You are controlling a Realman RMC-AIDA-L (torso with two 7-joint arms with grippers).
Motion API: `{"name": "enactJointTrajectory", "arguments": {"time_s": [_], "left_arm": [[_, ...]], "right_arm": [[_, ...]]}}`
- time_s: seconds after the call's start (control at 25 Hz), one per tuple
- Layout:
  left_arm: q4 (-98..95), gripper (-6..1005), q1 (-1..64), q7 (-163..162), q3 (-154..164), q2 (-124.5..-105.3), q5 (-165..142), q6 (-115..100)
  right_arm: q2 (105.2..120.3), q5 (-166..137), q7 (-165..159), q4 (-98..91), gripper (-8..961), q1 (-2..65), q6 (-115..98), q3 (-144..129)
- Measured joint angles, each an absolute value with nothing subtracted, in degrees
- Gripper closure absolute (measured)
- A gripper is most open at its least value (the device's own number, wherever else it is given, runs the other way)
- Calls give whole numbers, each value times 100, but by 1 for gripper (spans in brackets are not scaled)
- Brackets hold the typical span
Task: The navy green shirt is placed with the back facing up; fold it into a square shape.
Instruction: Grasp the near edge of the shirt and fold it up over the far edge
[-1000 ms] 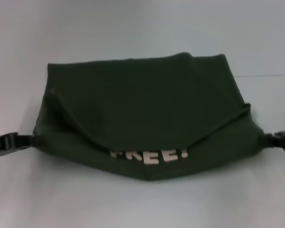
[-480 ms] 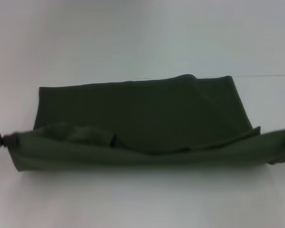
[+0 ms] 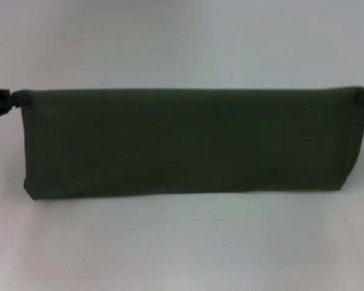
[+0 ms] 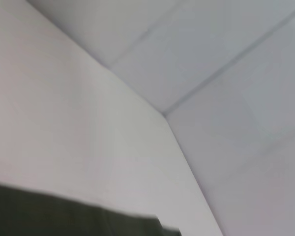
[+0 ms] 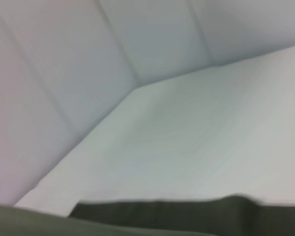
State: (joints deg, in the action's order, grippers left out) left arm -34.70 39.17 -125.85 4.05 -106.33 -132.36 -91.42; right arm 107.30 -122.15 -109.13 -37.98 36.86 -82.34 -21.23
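Head view: the navy green shirt hangs stretched as a wide, flat, smooth dark olive band, its top edge taut and straight, its lower edge at the pale table. The left gripper pinches the shirt's top left corner, jaws closed on the cloth; the right gripper clamps the top right corner likewise. A plain whitish table top lies behind the shirt.

Left wrist view: a strip of the shirt lies against white table and panelled wall.

Right wrist view: the shirt's soft knit edge borders the white table.
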Motion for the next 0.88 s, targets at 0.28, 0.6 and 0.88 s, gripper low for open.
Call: {"name": "enactJointTrajectory", "arguments": {"time_s": [0.28, 0.6, 0.88], "left_arm": [[-2695, 999, 4272, -12023, 477, -10865, -12941, -7333], [-2456, 999, 4605, -11109, 482, -11481, -12444, -5572], [-2170, 988, 4887, -10492, 544, -11759, -12096, -4334]], "right_arm": [[10838, -12233, -11015, -3059, 868, 4413, -6417, -2414], [11230, -12235, -11041, -2550, 860, 5011, -4366, -3201], [11435, -12235, -11042, -2244, 853, 5300, -3119, -3675]]}}
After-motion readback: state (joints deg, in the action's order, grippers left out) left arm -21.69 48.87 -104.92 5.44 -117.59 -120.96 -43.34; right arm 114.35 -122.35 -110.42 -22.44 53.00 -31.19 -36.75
